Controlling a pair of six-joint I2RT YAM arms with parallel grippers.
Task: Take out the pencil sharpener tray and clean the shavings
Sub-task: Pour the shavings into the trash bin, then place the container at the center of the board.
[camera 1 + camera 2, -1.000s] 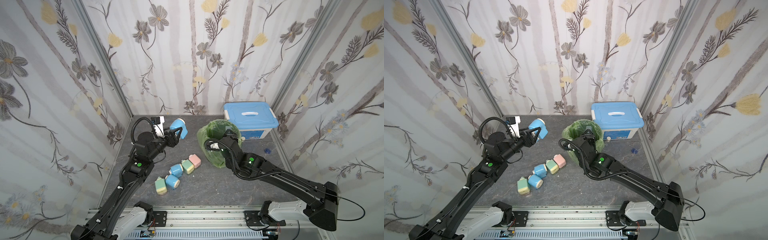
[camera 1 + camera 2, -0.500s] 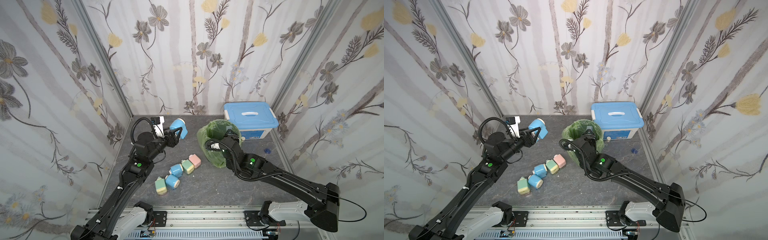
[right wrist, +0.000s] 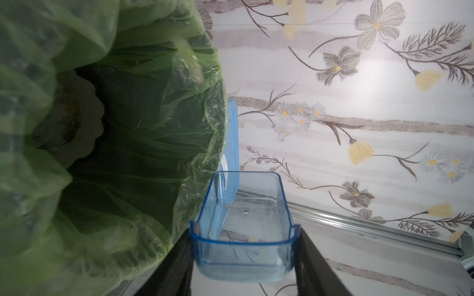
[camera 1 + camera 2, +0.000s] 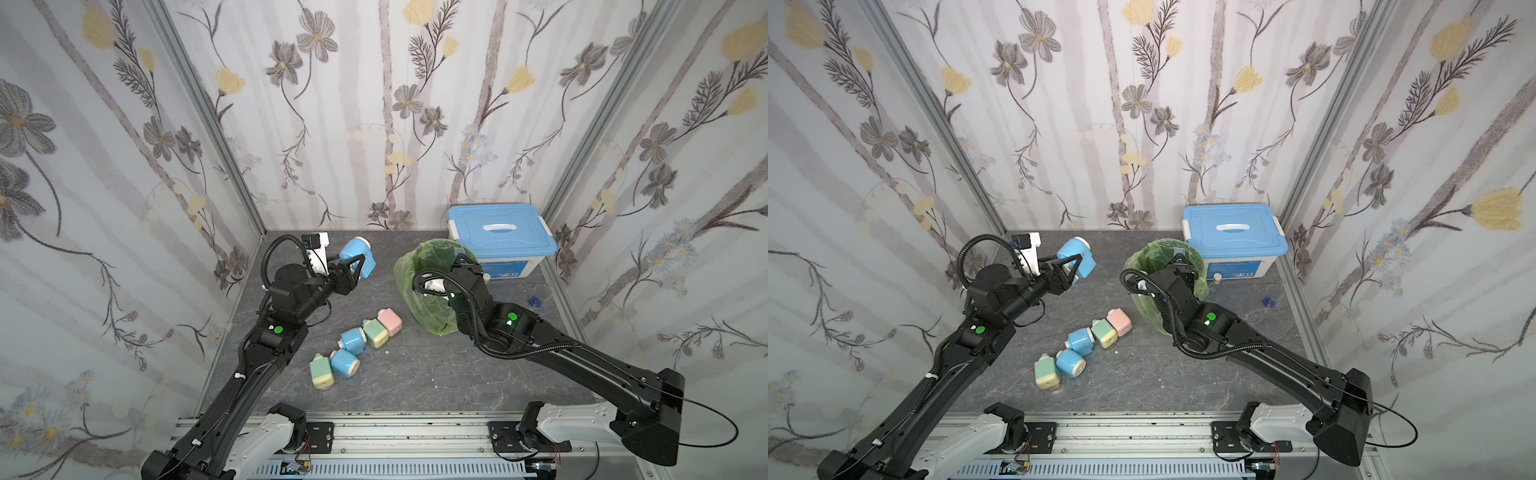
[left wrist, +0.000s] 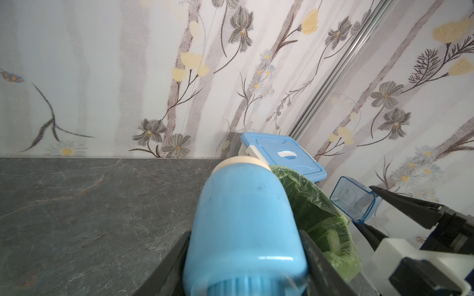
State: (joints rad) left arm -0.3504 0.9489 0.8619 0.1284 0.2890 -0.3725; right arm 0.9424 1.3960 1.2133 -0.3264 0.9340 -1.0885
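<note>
Above the dark marbled counter, between floral-papered walls, the left jaws clamp a blue sharpener. The right jaws grip the clear tray at the green-bagged bin, toward the back right corner. Whitish shavings fleck mid-counter beside five sharpeners.

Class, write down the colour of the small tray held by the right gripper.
The tray is see-through blue, clearest in the right wrist view.
</note>
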